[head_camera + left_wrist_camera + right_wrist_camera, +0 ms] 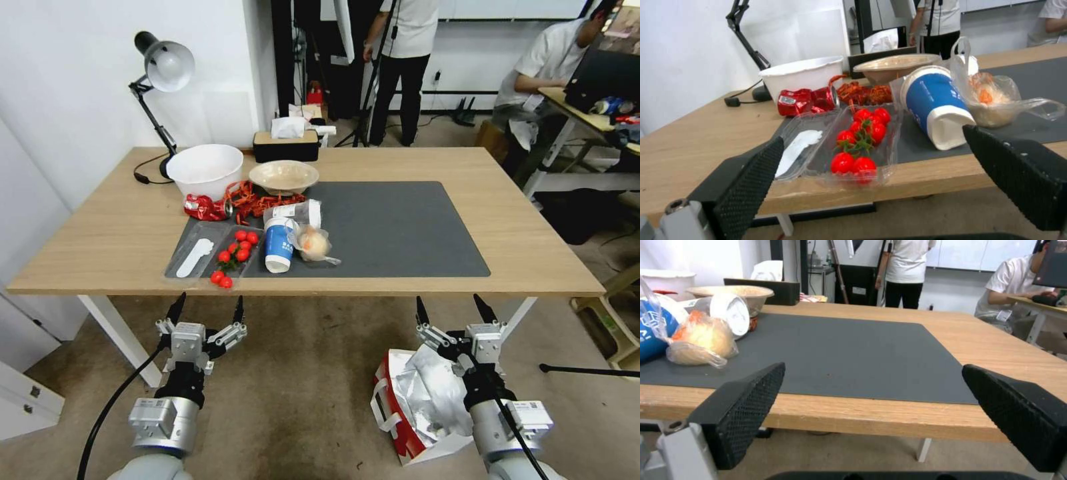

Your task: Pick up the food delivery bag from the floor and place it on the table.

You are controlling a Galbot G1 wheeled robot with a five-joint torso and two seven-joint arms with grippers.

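Both arms are up in front of the counter (400, 167), and the bag (417, 400) sits on the floor (307, 373), below the counter's near edge toward its right end, mouth gaping with the foil lining showing. The right gripper (452, 308) hangs above the bag, just short of the counter's edge, fingers (1018, 413) spread wide and holding nothing; through its wrist camera you look straight across the bare stretch of the mat (840, 350). The left gripper (207, 307) is level with it, farther left along the same edge, fingers (751, 176) open and empty too, facing a tray of tomatoes (860, 140) that sits right at the counter's lip. So nothing is lifted yet, by the look of it. Now the hazards: the bag is soft and open, so pinching the foil instead of a white strap (387, 407) could tear the lining or let the bag sag and slip away. Coming up from beneath the counter, the bag could catch the underside of the edge. And the left half of the mat is crowded with a tipped blue cup (277, 245), a small plastic bag of food (313, 243) and those tomatoes, so setting down anywhere but the clear right half risks shoving something over the edge.
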